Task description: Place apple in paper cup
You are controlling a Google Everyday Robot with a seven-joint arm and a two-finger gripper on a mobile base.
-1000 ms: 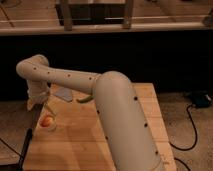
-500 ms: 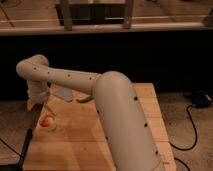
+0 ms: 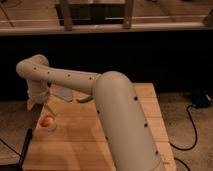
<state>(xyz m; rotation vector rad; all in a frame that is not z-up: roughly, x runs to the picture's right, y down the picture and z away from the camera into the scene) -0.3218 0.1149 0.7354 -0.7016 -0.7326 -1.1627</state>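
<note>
The apple (image 3: 46,120), small and orange-red, sits in the mouth of the short white paper cup (image 3: 45,127) near the left edge of the wooden table (image 3: 90,145). My gripper (image 3: 41,104) hangs at the end of the long white arm (image 3: 115,110), just above and slightly left of the cup and apple. The arm reaches in from the lower right across the table.
A slim green thing (image 3: 85,99) and a flat grey-blue piece (image 3: 63,93) lie at the back of the table, partly behind the arm. A dark strip (image 3: 25,146) runs along the table's left edge. Cables (image 3: 192,125) lie on the floor to the right.
</note>
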